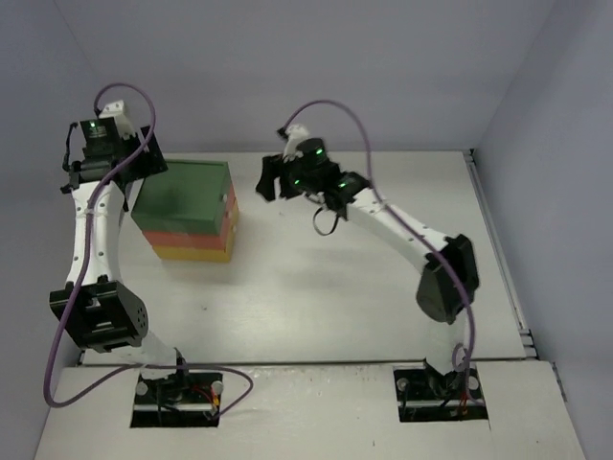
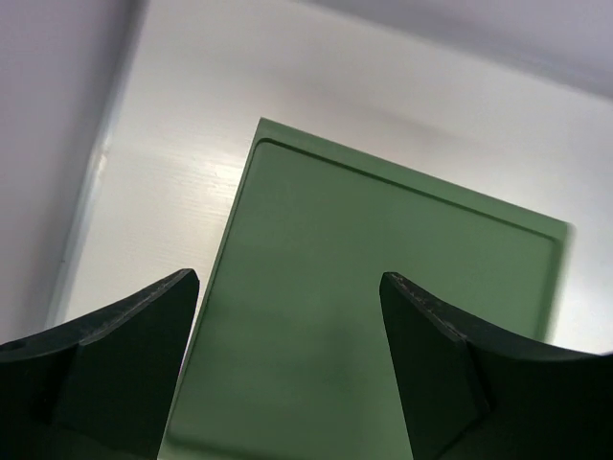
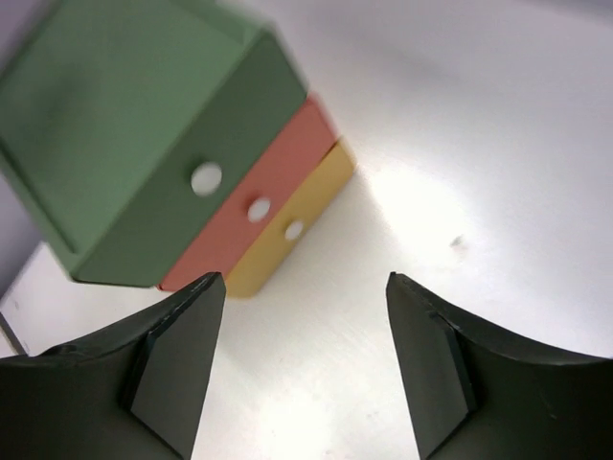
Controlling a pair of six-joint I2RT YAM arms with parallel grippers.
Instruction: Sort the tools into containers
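The two arms rise from their bases at the near edge of the table (image 1: 335, 287). The left arm climbs along the left side and bends in toward the cabinet (image 1: 182, 196). The left gripper (image 2: 287, 287) hangs above the cabinet's green top with its jaws spread wide and nothing between them; only the flat green surface with its shallow rim shows below. The right arm stretches diagonally toward the middle of the table. The right gripper (image 3: 305, 287) hovers to the cabinet's right, apart from it, with its jaws parted and empty, and the drawer fronts lie ahead of it. The cabinet stands on the left half of the table, toward the far edge. It has the green drawer (image 3: 239, 125) on top, the orange-red drawer (image 3: 287, 172) in the middle and the yellow drawer (image 3: 268, 259) at the bottom — each front carrying a small white knob (image 3: 206, 177). Beyond it stands a pale wall (image 1: 335, 77).
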